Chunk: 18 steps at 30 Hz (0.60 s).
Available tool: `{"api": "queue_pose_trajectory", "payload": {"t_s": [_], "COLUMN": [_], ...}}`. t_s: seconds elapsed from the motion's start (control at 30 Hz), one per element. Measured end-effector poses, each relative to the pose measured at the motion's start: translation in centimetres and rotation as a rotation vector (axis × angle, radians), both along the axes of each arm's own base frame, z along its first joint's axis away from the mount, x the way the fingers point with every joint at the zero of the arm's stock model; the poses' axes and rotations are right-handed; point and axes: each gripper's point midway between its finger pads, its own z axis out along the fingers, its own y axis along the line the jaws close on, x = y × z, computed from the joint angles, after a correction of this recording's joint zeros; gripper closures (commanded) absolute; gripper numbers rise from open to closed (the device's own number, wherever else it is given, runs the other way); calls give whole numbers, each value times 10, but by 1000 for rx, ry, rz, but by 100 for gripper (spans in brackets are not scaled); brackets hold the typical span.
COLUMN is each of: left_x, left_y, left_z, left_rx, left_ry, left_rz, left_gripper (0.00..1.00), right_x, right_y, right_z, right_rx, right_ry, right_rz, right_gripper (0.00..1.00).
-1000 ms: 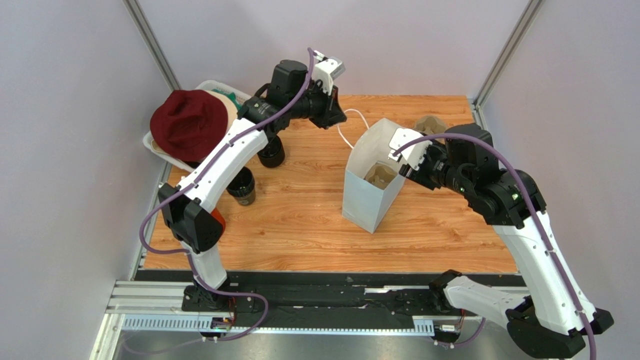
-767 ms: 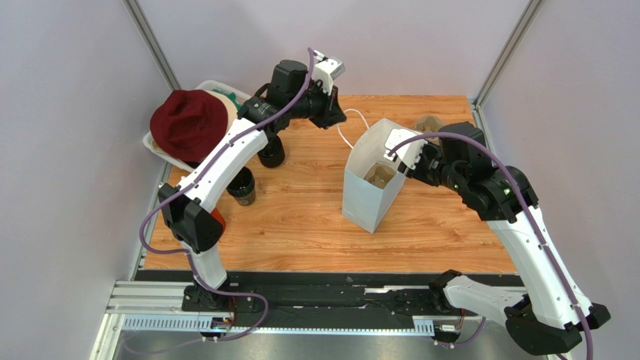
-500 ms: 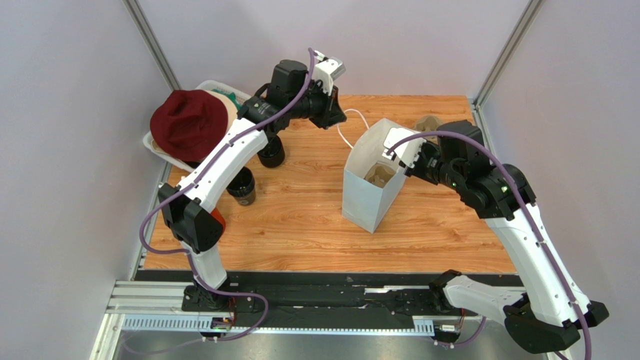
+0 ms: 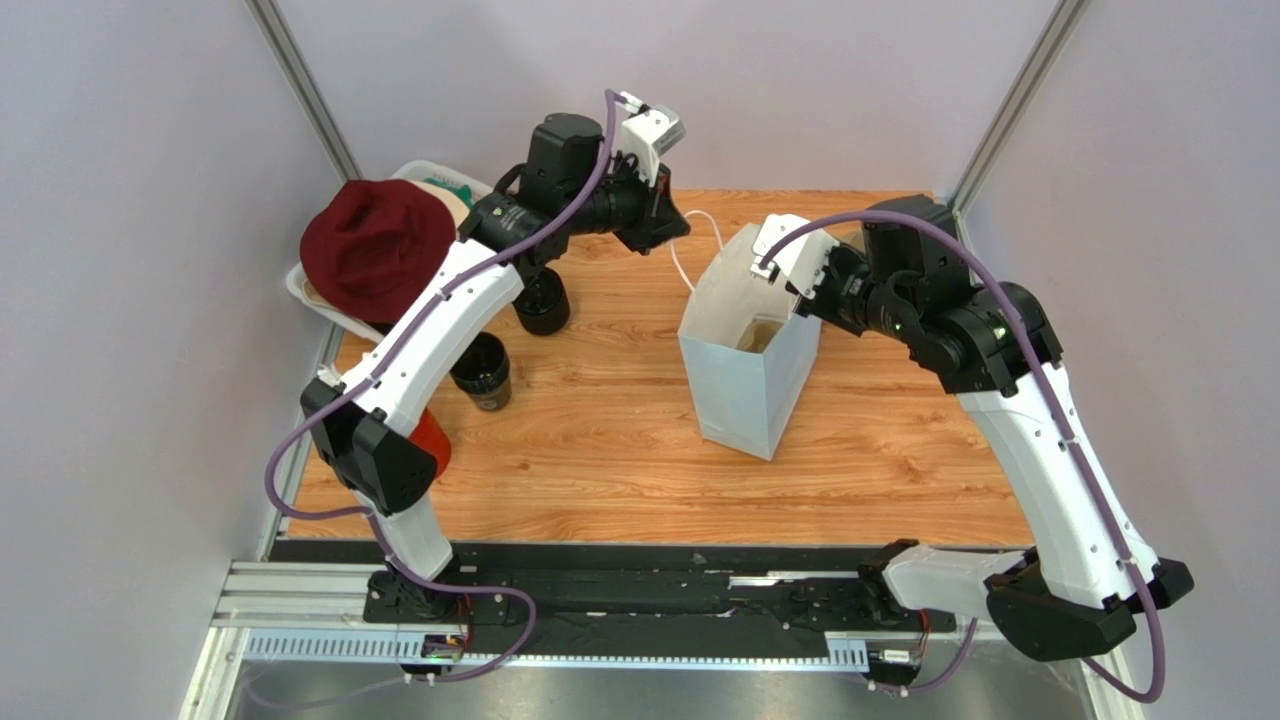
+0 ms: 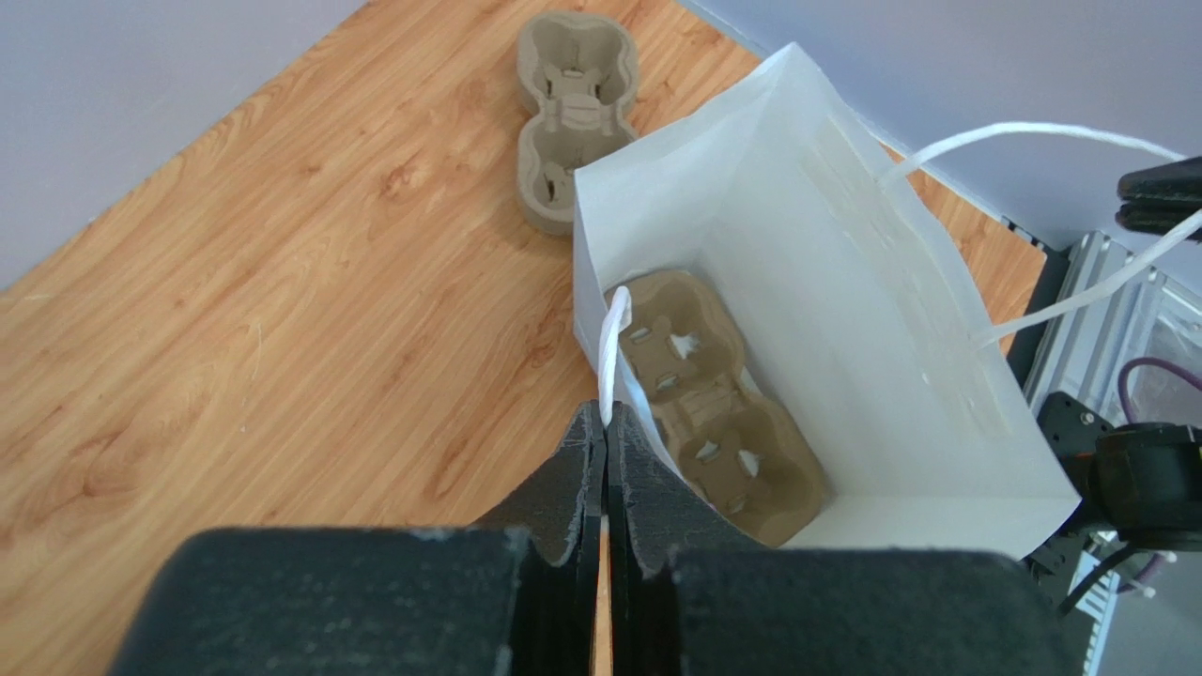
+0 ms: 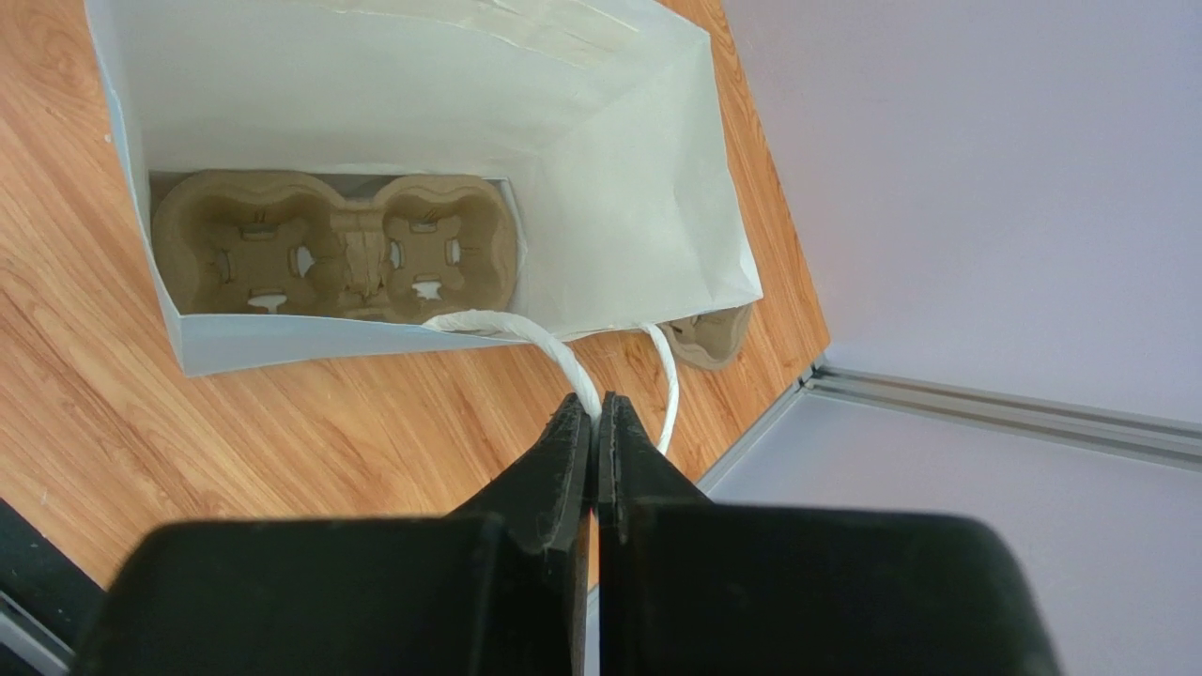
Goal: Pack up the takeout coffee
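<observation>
Near the left of the table [image 4: 601,450], the takeout coffee [image 4: 484,371] stood upright on the wood, well apart from the paper bag [image 4: 736,393] and from both claws. The bag stood open mid-table with a pulp tray [image 6: 332,261] lying on its bottom. The right gripper [image 6: 593,409] was pinched tight on the right handle loop [image 6: 522,331]. Further back, the left gripper [image 5: 605,417] was clamped likewise on the left handle loop [image 5: 608,352]. A second tray [image 5: 572,120] lay just beside the bag's far corner.
</observation>
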Motion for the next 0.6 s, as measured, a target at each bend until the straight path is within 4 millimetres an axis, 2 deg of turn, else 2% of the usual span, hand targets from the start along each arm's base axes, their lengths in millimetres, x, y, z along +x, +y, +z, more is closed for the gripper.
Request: {"api": "queue_pose_trajectory", "payload": {"t_s": [0.2,0.3,0.47,0.6], "left_x": [0,-2,-3,-2], "left_y": [4,7,13,19], "left_z": [17,26,52,67], "left_rx": [-3,-3,-17,-17], "left_ry": [-38,-61,-118,-161], "left_rz": [8,14,33,51], "left_gripper": [100,100,100,100], "right_x": [4,7,10,8], "right_y": [6,10,18,24], "right_z": [-4,1,13,35], "right_rx": [34,72,141,210], "right_ry": [1,-11,-36,-67], "right_rz": [-4,-14,-13,-2], "right_gripper": [100,100,100,100]}}
